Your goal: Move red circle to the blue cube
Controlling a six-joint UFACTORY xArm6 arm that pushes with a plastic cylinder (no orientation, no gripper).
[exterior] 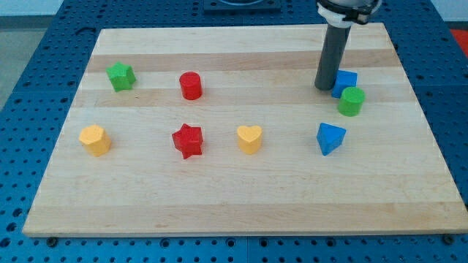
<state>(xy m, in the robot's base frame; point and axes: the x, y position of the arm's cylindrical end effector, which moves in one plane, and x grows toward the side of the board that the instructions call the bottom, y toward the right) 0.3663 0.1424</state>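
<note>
The red circle (191,85), a short red cylinder, stands on the wooden board at the upper left of centre. The blue cube (345,82) sits at the upper right, touching a green cylinder (352,101) just below it. My tip (323,88) rests on the board right against the blue cube's left side, far to the right of the red circle. The rod partly hides the cube's left edge.
A green star (121,75) lies at the upper left. A yellow hexagon block (96,139), a red star (188,140) and a yellow heart (249,138) line up across the lower middle. A blue triangular block (330,137) sits at the lower right.
</note>
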